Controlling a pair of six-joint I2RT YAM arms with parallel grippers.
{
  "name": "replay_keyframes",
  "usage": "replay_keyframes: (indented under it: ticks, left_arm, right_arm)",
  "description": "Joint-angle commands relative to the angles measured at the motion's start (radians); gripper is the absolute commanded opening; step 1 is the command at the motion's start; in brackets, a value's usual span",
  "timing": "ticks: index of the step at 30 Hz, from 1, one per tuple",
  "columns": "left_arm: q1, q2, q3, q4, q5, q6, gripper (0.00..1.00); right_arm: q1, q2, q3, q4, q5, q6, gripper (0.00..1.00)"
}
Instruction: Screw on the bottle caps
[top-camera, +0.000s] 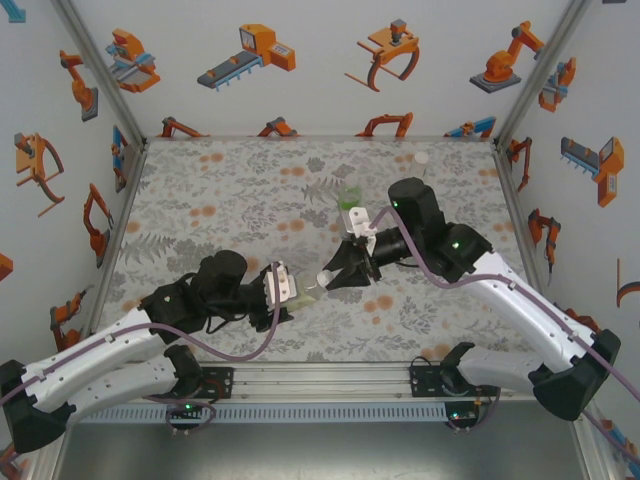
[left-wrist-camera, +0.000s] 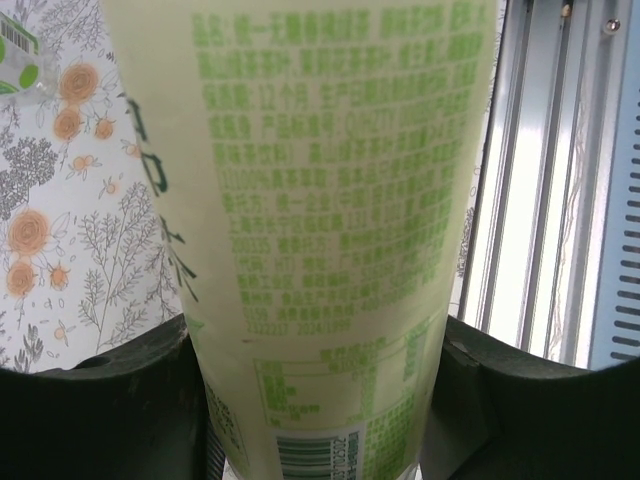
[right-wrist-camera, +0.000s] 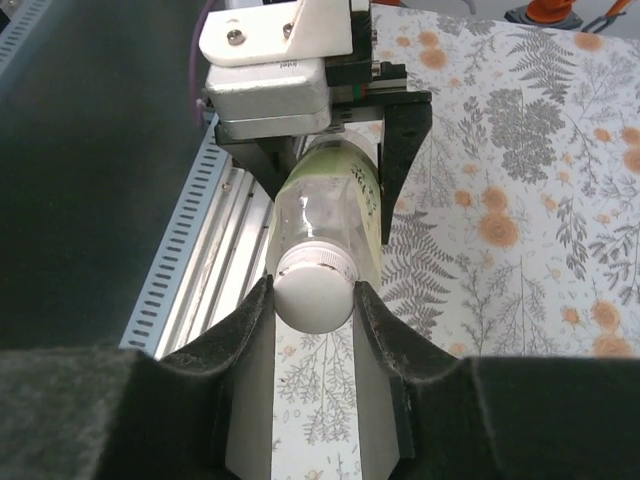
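Right gripper: its two dark padded fingers are closed on the small white round plastic screw cap, one finger on each side of the rim.
Cap: it sits on the mouth of the yellowish clear plastic bottle. I cannot tell whether the thread has caught.
Bottle: it is held tilted in the air, over the near middle of the grey floral mat, with its neck toward the right arm.
Left gripper: it is clamped on the bottle body, one finger on each side of the label with green print.
How the cap handles: probably light, stiff and smooth. It is best taken by the side rim and kept in line with the neck, because it can slip or go on crooked during turning.
How the bottle handles: probably light and thin-walled. A hard squeeze can dent it, and the glossy label may let it rotate inside the left fingers. The middle of the body seems the right place to hold it.
Farther out: a green-tinted clear plastic bottle lies on its side just beyond the right gripper. A second small white cap lies near the far right edge of the mat.
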Motion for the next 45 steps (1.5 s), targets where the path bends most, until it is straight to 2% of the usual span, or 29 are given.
replay_keyframes:
  ticks: [1, 4, 6, 8, 13, 18, 21, 24, 25, 27, 29, 33, 35, 37, 42, 45]
  left_arm:
    - [-0.002, -0.01, 0.022, 0.023, -0.008, 0.006, 0.0]
    - [-0.002, -0.007, 0.02, 0.026, -0.047, 0.002, 0.0]
    - [-0.002, -0.006, 0.015, 0.026, -0.076, 0.002, 0.0]
    - [-0.003, -0.008, 0.013, 0.033, -0.106, 0.0, 0.0]
    - [-0.003, -0.007, 0.004, 0.052, -0.184, -0.006, 0.0]
    - [-0.002, 0.01, 0.003, 0.08, -0.254, -0.004, 0.0]
    - [-0.002, 0.022, 0.0, 0.099, -0.267, -0.001, 0.0]
    - [-0.003, 0.037, 0.004, 0.103, -0.259, 0.002, 0.0]
    - [-0.002, 0.038, 0.008, 0.1, -0.253, 0.002, 0.0]
    - [-0.002, 0.043, 0.012, 0.095, -0.24, 0.005, 0.0]
    - [-0.002, 0.042, 0.012, 0.092, -0.223, 0.011, 0.0]
    - [-0.002, 0.03, 0.012, 0.088, -0.187, 0.014, 0.0]
    - [-0.002, 0.021, 0.011, 0.086, -0.156, 0.013, 0.0]
    - [-0.001, 0.013, 0.011, 0.081, -0.117, 0.012, 0.0]
    - [-0.002, 0.008, 0.017, 0.065, -0.03, 0.013, 0.0]
    - [-0.002, 0.005, 0.02, 0.057, 0.019, 0.021, 0.0]
  right_arm:
    - [0.006, -0.033, -0.044, 0.13, 0.062, 0.126, 0.18]
    - [0.006, -0.061, -0.113, 0.348, 0.149, 0.395, 0.02]
    - [0.01, -0.071, -0.151, 0.463, 0.227, 0.599, 0.0]
    - [0.021, -0.075, -0.162, 0.499, 0.332, 0.778, 0.0]
    - [0.062, -0.047, -0.11, 0.38, 0.607, 1.208, 0.0]
    - [0.072, -0.017, -0.089, 0.242, 0.758, 1.565, 0.0]
    - [0.072, -0.025, -0.125, 0.238, 0.804, 1.689, 0.0]
    - [0.072, -0.021, -0.115, 0.255, 0.803, 1.696, 0.0]
    - [0.072, -0.023, -0.111, 0.259, 0.801, 1.689, 0.04]
    - [0.072, -0.034, -0.099, 0.272, 0.793, 1.622, 0.24]
    - [0.072, -0.049, -0.075, 0.241, 0.802, 1.525, 0.36]
    - [0.07, -0.071, -0.018, 0.175, 0.811, 1.29, 0.48]
    - [0.07, -0.077, 0.004, 0.167, 0.769, 1.157, 0.53]
    - [0.07, -0.086, 0.015, 0.177, 0.697, 1.024, 0.55]
    - [0.07, -0.123, -0.053, 0.247, 0.389, 0.67, 0.57]
    - [0.07, -0.113, -0.036, 0.176, 0.231, 0.473, 0.57]
